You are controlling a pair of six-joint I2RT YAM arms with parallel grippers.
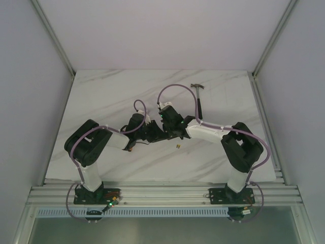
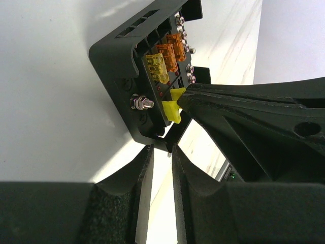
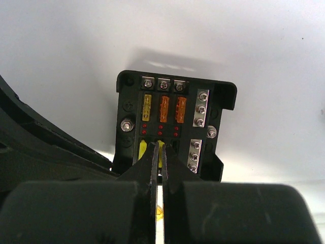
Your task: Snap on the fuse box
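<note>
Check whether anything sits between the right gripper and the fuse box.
Only the yellow fuse that the right gripper itself pinches. Its tips are right at the lower row of slots in the fuse box, and nothing else visible stands between them.

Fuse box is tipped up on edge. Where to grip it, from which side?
Its thin lower rim, from below the open face: the fuse box stands tilted with that flange toward the left gripper, which straddles it. That keeps the fuse slots clear for the right gripper, pinching a yellow fuse.
</note>
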